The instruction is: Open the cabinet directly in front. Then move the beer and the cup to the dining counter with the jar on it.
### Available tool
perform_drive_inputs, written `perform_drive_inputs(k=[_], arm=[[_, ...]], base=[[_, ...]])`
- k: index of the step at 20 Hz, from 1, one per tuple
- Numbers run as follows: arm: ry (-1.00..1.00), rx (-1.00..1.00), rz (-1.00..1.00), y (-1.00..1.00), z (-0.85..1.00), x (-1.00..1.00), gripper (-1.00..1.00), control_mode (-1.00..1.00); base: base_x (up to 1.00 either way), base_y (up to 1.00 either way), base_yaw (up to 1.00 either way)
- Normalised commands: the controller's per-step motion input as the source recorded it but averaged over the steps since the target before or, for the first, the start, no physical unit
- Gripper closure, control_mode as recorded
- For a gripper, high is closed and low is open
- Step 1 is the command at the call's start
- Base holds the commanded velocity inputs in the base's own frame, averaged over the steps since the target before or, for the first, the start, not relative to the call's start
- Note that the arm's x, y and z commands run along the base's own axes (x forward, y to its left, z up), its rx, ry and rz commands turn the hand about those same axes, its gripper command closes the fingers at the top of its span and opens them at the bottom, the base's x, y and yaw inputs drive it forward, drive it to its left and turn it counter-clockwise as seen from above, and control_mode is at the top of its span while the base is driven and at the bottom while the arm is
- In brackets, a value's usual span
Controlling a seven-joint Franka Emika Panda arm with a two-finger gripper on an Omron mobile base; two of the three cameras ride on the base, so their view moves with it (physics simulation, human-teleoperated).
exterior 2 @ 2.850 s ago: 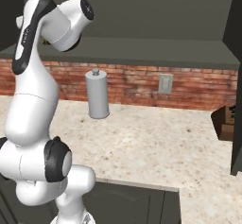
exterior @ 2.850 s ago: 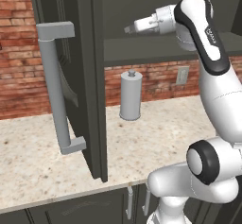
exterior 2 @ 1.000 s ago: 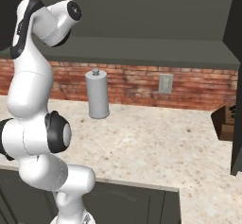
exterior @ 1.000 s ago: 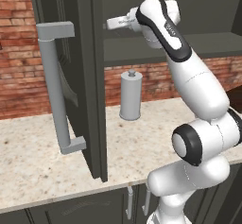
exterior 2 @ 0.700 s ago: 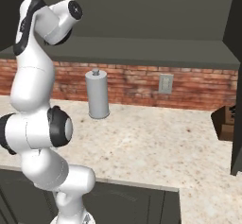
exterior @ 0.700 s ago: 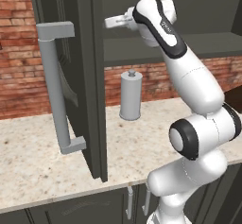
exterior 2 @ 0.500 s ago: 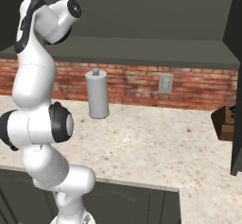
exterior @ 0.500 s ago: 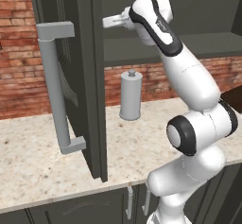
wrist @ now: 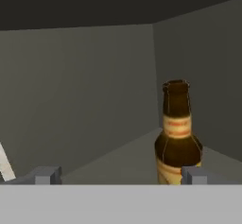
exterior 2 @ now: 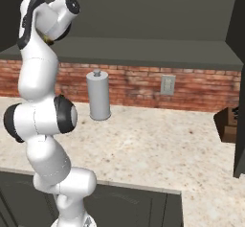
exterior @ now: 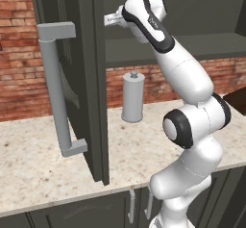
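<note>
Nearest in the left base view, the dark grey-green wall cabinet (exterior: 91, 78) door with its long grey vertical bar handle (exterior: 57, 87) stands swung open toward the base, so the opening step looks done. Beyond it, on the beige speckled counter (exterior: 43, 164) along the brick wall, the tall grey canister with a knob top (exterior: 132, 96) stands upright, untouched. Over the last few seconds the white arm has swung left and reached further into the cabinet opening; the two-finger gripper (exterior: 111, 19) now sits at the door edge, above the shelf. In the hand view the gripper (wrist: 118, 176) is released, jaws spread wide and holding nothing. Farther in, the small slim brown glass beer bottle with yellowish label (wrist: 177, 135) stands upright on the shelf near the far right corner, right of centre, just beyond the right fingertip (wrist: 194, 175). Reads as approach for the beer grasp; needs shifting right to centre the bottle. The yellow cup can't be placed from here.
</note>
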Motion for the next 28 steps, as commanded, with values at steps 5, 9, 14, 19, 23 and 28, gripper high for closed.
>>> perform_drive_inputs(k=[5,9,14,19,23,28], arm=[[0.0,-0.02,-0.01,0.1,0.0,0.3,-1.0,-1.0],[0.0,-0.01,0.0,0.07,0.0,0.24,-1.0,-1.0],[0.0,-0.01,0.0,0.02,0.0,0.06,-1.0,-1.0],[0.0,-0.01,0.0,0.04,-0.01,0.07,-1.0,-1.0],[0.0,-0.03,0.0,0.11,-0.04,0.09,-1.0,-1.0],[0.0,-0.01,0.0,0.07,0.0,0.18,-1.0,-1.0]], base=[[0.0,0.0,0.0],[0.0,0.0,0.0],[0.0,0.0,0.0],[0.0,0.0,0.0],[0.0,0.0,0.0],[0.0,0.0,0.0]])
